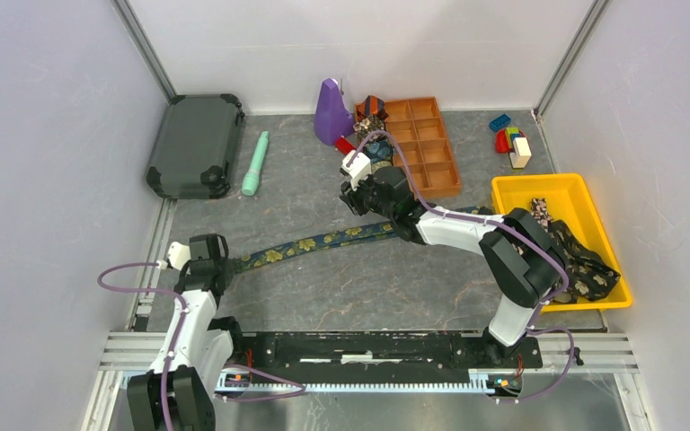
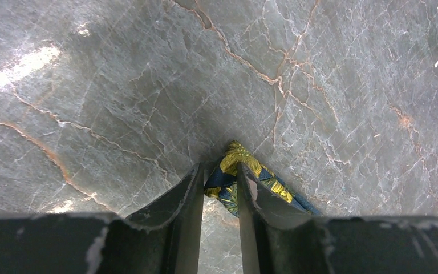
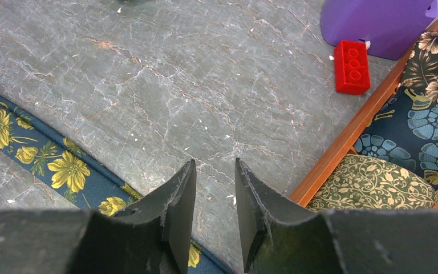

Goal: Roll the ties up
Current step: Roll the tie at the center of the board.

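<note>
Since the left gripper (image 2: 218, 174) holds its jaws narrow about the folded tip of the navy-gold tie (image 1: 323, 241) near the left edge of the table (image 1: 341, 292), clamped or not I cannot tell, and the right gripper (image 3: 215, 166) hangs open and empty mid-table, a shallow pinch could slip as rolling starts.

**Fig.** My two arms, seen from above and from each wrist.

- (a) My left arm (image 1: 189, 316) and right arm (image 1: 456, 228): white shells on the long links, bulky black housings at the joints.
- (b) One purple cable (image 1: 101, 278) belongs to the left arm, and a second purple cable (image 1: 552, 260) belongs to the right.
- (c) A small white block (image 1: 356, 165) is fitted at each wrist.
- (d) My left tool (image 2: 219, 171) and right tool (image 3: 214, 165): paired matt black wedge fingers (image 3: 177, 200), their edges scuffed pale.
- (e) A black base rail (image 1: 368, 346) joins both mounts on a silver frame (image 1: 611, 343).
</note>
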You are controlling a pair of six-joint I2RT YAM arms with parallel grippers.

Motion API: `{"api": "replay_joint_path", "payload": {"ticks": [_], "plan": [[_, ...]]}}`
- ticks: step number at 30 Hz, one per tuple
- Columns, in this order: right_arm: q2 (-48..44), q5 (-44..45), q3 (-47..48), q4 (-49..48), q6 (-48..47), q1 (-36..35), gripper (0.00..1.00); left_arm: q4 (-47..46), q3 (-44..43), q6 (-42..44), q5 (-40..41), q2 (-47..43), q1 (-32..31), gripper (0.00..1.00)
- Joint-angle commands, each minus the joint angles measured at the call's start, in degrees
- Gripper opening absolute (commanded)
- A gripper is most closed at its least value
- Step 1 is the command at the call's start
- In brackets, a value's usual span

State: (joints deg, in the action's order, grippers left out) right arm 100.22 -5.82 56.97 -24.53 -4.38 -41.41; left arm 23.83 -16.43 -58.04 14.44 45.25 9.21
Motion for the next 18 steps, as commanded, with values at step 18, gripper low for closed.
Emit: {"api": "replay_joint_path", "payload": {"ticks": [18], "plan": [[0.19,-17.44,-0.04,-9.33,4.28,-5.64,0.34,-1.52,0.17,3.33,-1.38,-2.98,0.28,0.21]]}}
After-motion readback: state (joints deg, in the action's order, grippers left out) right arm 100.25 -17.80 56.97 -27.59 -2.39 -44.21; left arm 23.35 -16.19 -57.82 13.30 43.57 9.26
